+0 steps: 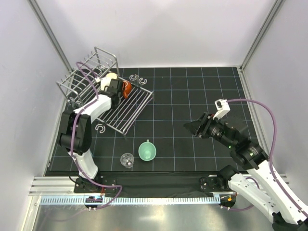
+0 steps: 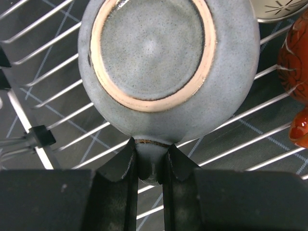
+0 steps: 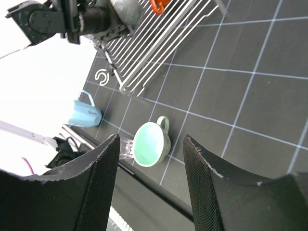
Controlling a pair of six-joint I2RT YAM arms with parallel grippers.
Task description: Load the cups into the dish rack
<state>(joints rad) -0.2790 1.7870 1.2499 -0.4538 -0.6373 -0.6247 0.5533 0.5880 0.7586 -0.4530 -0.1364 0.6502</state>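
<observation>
My left gripper is shut on the handle of the grey cup, which is held upside down over the bars of the dish rack. An orange-red cup and a beige cup lie on the rack beside it. In the top view the left gripper is over the rack, next to the orange-red cup. The mint green cup and the clear glass stand on the mat. My right gripper is open and empty, aimed at the mint cup. A light blue cup lies by the left arm's base.
Small grey C-shaped clips lie on the mat: two behind the rack and one at its front corner. The rack's taller wire basket stands at the back left. The black grid mat ends at grey walls on both sides.
</observation>
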